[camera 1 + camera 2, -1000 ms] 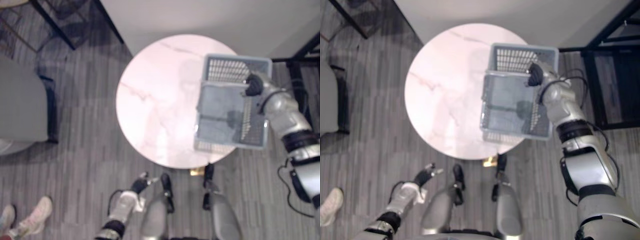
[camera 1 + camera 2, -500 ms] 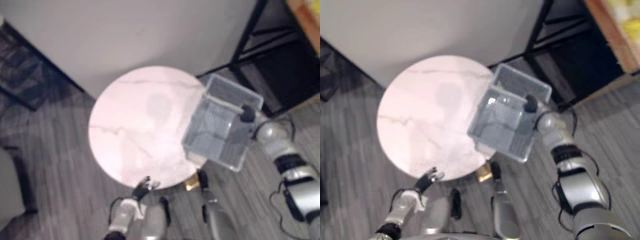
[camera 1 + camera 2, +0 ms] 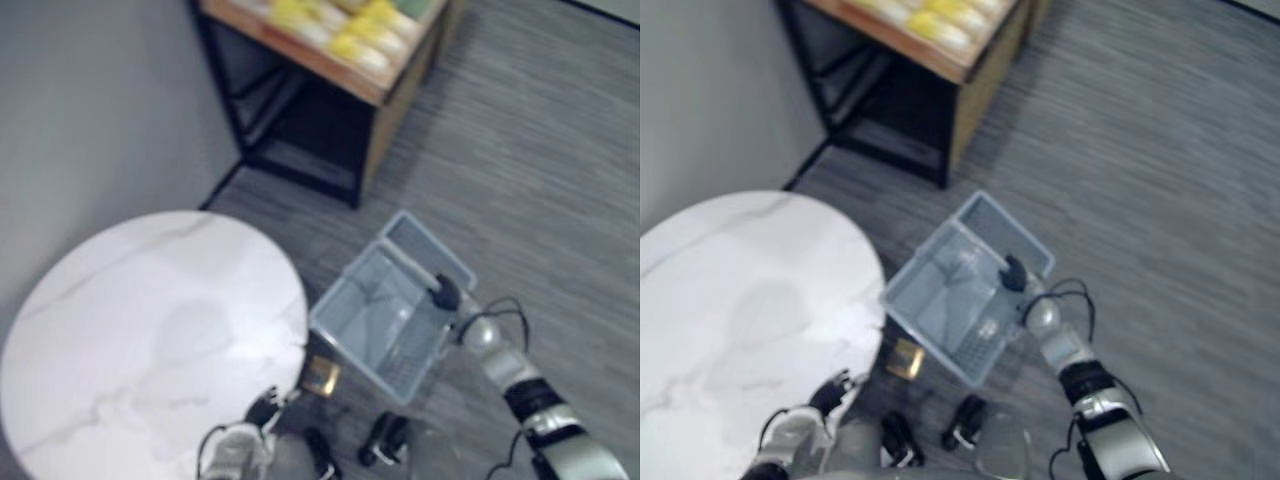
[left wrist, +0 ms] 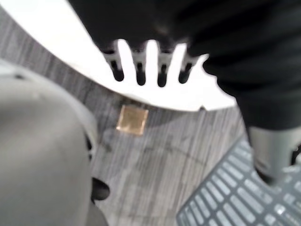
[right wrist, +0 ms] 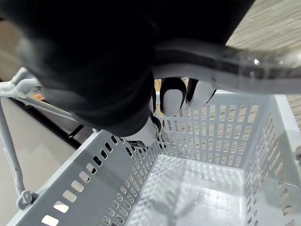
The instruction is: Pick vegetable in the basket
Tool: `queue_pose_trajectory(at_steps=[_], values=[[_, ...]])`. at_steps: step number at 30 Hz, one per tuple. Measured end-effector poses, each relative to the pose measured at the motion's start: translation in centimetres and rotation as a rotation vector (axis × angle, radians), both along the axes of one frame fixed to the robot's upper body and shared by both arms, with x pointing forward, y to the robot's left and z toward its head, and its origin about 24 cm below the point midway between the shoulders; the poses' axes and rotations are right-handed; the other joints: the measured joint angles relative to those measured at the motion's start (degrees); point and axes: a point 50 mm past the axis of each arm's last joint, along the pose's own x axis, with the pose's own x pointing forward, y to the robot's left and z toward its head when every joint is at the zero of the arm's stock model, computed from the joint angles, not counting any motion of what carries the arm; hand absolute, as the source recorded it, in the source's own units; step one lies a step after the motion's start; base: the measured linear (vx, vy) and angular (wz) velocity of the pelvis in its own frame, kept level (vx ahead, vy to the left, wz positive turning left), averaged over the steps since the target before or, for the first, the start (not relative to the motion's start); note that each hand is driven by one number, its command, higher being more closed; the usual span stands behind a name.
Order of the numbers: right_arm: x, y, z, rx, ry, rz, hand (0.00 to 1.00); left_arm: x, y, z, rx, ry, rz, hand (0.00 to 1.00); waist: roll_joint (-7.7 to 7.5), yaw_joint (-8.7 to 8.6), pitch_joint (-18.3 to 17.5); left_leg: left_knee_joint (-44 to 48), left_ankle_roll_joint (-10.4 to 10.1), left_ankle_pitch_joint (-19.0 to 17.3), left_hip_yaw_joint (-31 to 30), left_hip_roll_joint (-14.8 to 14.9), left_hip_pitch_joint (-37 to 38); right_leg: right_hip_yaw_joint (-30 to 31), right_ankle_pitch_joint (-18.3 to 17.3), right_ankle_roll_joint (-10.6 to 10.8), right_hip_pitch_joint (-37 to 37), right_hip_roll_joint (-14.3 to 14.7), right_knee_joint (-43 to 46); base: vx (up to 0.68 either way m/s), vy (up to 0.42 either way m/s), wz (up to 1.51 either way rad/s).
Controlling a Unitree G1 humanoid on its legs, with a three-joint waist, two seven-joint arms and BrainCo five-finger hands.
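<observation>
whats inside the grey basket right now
Nothing: the basket shows a bare slotted floor and walls, no vegetable. The right hand, curled round its handle, hides part of one wall.

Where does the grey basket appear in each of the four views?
Left eye view: basket right of centre, over the floor.
Right eye view: centre.
Left wrist view: its slotted wall, past the round white table.
Right wrist view: its empty inside, hanging from the right robot hand.
Shared landmark: the table, in both eye views and the left wrist view.
</observation>
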Motion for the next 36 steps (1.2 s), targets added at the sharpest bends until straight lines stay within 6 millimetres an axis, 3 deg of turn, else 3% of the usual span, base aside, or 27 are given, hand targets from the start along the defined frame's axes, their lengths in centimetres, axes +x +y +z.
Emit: queue_pose_trajectory(at_steps=[1,2,5,7,8,9,11,13,16,18,21,23,24,25,26,27,28,29,30,33,34,35,36], values=[[-0.2,0.2,-0.2,0.006,0.007,0.005,1.00,0.0,0.2,0.0,0.010,0.000,-0.003,0.00,0.24,0.00,-0.1,1.1,-0.2,-0.1,0.6,1.4,-0.1,-0.2,0.2,0.3,0.2,1.4,-1.4,-0.08,-0.257,-1.62],[-0.8,0.1,-1.0,0.010,0.033,-0.002,1.00,-0.2,0.2,-0.1,0.012,0.006,-0.003,0.00,1.38,-0.44,-0.7,2.2,-0.6,-0.3,0.6,3.6,0.0,0.7,0.6,-0.3,0.9,4.7,-4.2,-0.04,-0.252,-0.78],[-3.2,-1.4,-2.7,-0.021,0.098,-0.028,1.00,-0.9,-1.1,-0.7,-0.018,0.034,-0.032,0.00,3.01,-2.26,-2.0,2.2,-2.4,0.9,0.3,5.9,2.3,3.7,1.5,-1.7,1.9,8.7,-6.2,-0.01,-0.227,-0.60],[-4.1,-2.5,-3.0,-0.043,0.118,-0.030,1.00,-1.6,-1.6,-1.1,-0.042,0.054,-0.035,0.00,4.28,-3.50,-2.7,3.2,-1.9,1.2,-3.7,5.8,2.2,6.4,1.8,-2.1,2.2,10.7,-7.4,-0.06,-0.167,-0.69],[-4.3,-3.0,-3.0,-0.037,0.126,-0.048,1.00,-2.2,-1.7,-1.3,-0.047,0.059,-0.027,0.00,4.60,-3.85,-2.9,5.3,-0.8,1.2,-9.9,5.0,0.0,9.6,1.8,-2.2,2.6,12.2,-9.4,-0.08,-0.113,-0.88],[-4.3,-3.3,-2.9,-0.034,0.125,-0.057,1.00,-2.3,-1.8,-1.3,-0.066,0.054,-0.001,0.00,4.62,-3.71,-3.0,5.3,-1.4,0.4,-14.1,3.6,-0.6,11.0,1.9,-2.3,2.6,12.6,-9.8,-0.09,-0.071,-1.20],[-4.3,-3.9,-2.8,-0.043,0.138,-0.055,1.00,-2.6,-2.0,-1.4,-0.094,0.038,0.057,0.00,5.31,-2.85,-3.3,3.1,-3.6,-0.9,-26.2,-1.9,-1.2,16.5,2.6,-1.6,2.4,14.4,-10.8,-0.08,-0.021,-1.37],[-5.0,-4.5,-3.1,-0.047,0.154,-0.057,1.00,-3.2,-2.7,-1.6,-0.117,0.044,0.070,0.00,6.90,-3.26,-4.2,-1.2,-4.9,0.1,-28.6,-3.6,-1.1,18.5,2.6,-1.1,2.4,15.8,-10.6,-0.03,0.043,-0.81],[-6.9,-6.0,-4.4,0.009,0.204,-0.129,1.00,-3.3,-3.3,-1.6,-0.126,0.028,0.050,0.00,6.85,-3.42,-4.6,-6.6,-6.2,-0.1,-29.5,-5.6,1.1,18.9,3.0,-0.7,2.1,15.0,-10.0,0.03,0.091,-0.06],[-8.2,-7.3,-5.1,0.107,0.232,-0.213,1.00,-3.6,-3.3,-1.7,-0.124,0.032,0.056,0.00,6.78,-3.51,-4.6,-11.2,-5.3,2.4,-30.2,-8.6,2.9,18.8,3.7,-0.2,1.7,12.3,-9.1,0.01,0.107,0.25],[-9.1,-8.0,-6.2,0.197,0.280,-0.262,1.00,-3.9,-3.2,-1.7,-0.135,0.030,0.096,0.00,6.94,-3.76,-4.7,-10.1,-4.9,3.8,-30.6,-10.2,2.6,18.8,4.2,0.3,2.0,10.6,-8.8,0.02,0.123,0.20],[-9.7,-7.7,-7.5,0.272,0.340,-0.271,1.00,-3.8,-2.8,-1.5,-0.136,-0.008,0.130,0.00,5.89,-2.85,-4.4,-3.8,-4.6,1.8,-30.5,-10.2,-1.1,20.2,4.4,0.8,3.5,10.8,-10.7,-0.05,0.137,-0.15],[-9.6,-7.6,-7.6,0.288,0.343,-0.268,1.00,-3.8,-2.7,-1.4,-0.137,-0.016,0.134,0.00,6.13,-2.37,-4.5,-6.3,-4.5,1.8,-30.6,-10.2,-1.2,20.8,4.3,1.6,3.3,11.3,-11.2,-0.11,0.140,-0.76],[-9.4,-7.0,-7.9,0.315,0.361,-0.255,1.00,-3.8,-2.5,-1.3,-0.141,-0.028,0.160,0.00,6.83,-0.80,-5.8,-8.2,-1.9,2.3,-28.5,-8.6,-1.9,22.1,3.9,1.3,1.5,12.6,-9.4,-0.09,0.057,-0.79],[-9.4,-6.2,-8.2,0.336,0.375,-0.233,1.00,-3.8,-1.7,-1.2,-0.125,-0.034,0.177,0.00,5.50,-0.11,-5.9,-7.9,-1.1,2.1,-27.1,-8.4,-2.9,21.4,0.3,0.6,-2.0,10.2,3.0,-0.07,0.033,-0.68],[-9.4,-5.8,-8.4,0.350,0.380,-0.232,1.00,-3.7,-1.3,-1.1,-0.117,-0.041,0.185,0.00,4.07,-0.23,-5.7,-7.9,-0.5,1.9,-26.7,-8.9,-3.0,21.2,-0.6,0.8,-2.3,8.7,8.1,0.03,-0.004,-0.22],[-9.6,-5.3,-8.9,0.394,0.395,-0.245,1.00,-3.5,-0.4,-0.8,-0.101,-0.051,0.209,0.00,1.57,-0.03,-5.7,-7.7,-0.2,1.4,-26.7,-9.8,-3.3,20.6,-0.7,0.7,-2.5,6.0,16.2,0.10,-0.034,-0.09],[-9.7,-4.9,-9.3,0.417,0.412,-0.252,1.00,-3.5,0.5,-0.7,-0.075,-0.051,0.204,0.00,0.30,0.03,-6.2,-7.3,-0.5,1.2,-26.6,-10.1,-4.0,19.7,1.6,0.4,-2.4,4.0,20.1,0.11,-0.034,-0.09],[-9.7,-4.7,-9.4,0.422,0.414,-0.253,1.00,-3.5,0.6,-0.6,-0.068,-0.051,0.199,0.00,0.00,0.00,-6.1,-7.2,-0.8,1.1,-26.6,-10.0,-4.1,19.1,2.5,0.0,-2.8,3.8,20.9,0.09,-0.022,0.01],[-9.8,-4.8,-9.5,0.454,0.415,-0.281,1.00,-3.5,0.3,-0.6,-0.068,-0.046,0.170,0.00,0.59,-1.17,-5.9,-8.5,-1.2,1.4,-28.2,-9.3,-1.5,18.6,12.5,-1.3,-5.8,2.5,28.2,0.20,-0.022,0.25],[-9.7,-5.1,-9.3,0.467,0.402,-0.290,1.00,-3.3,-0.1,-0.6,-0.071,-0.049,0.150,0.00,1.35,-1.64,-5.4,-9.8,-1.2,1.5,-29.3,-9.1,0.5,18.7,8.0,0.6,-6.3,3.1,28.7,0.23,-0.042,0.31],[-9.7,-5.3,-9.3,0.470,0.395,-0.294,1.00,-3.3,-0.4,-0.6,-0.076,-0.047,0.140,0.00,1.51,-1.66,-5.4,-11.0,-1.3,1.4,-29.7,-8.7,2.0,19.0,3.2,1.0,-6.3,4.0,24.9,0.27,-0.069,0.32],[-9.8,-5.4,-9.3,0.480,0.396,-0.300,1.00,-3.0,-0.5,-0.6,-0.078,-0.049,0.131,0.00,2.52,-1.84,-5.3,-12.3,-1.5,1.5,-30.5,-7.4,3.3,19.0,0.5,1.7,-6.3,6.8,15.0,0.17,-0.059,0.25]])
